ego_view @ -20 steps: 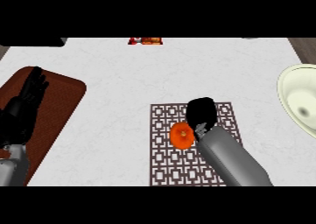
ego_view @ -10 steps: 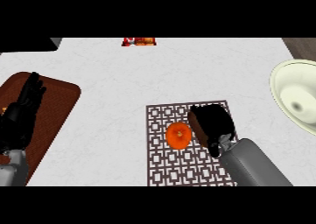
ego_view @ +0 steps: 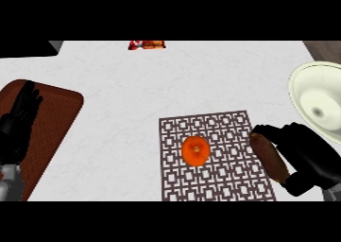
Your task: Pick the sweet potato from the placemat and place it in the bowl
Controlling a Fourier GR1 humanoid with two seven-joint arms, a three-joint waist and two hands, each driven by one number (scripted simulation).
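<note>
Sweet potato [ego_view: 269,158] is held at the placemat's [ego_view: 222,125] right edge, the right hand's [ego_view: 309,163] fingers curled round its brown length, while an orange round thing [ego_view: 196,150] lies just left, mid-mat. Already lifted off the mat, it is now to be carried far and right, over the rim of the bowl [ego_view: 326,99]. Left hand [ego_view: 13,130] is rested open, fingers straight, on the brown board [ego_view: 61,104] at the left.

Shifted the right hand [ego_view: 309,160] from over the upper middle of the placemat [ego_view: 222,125] out to its right edge, nearer the bowl [ego_view: 309,85]. Brought with it the brown sweet potato [ego_view: 270,158], already in its grip, now held along that edge inside the curled fingers and thumb
</note>
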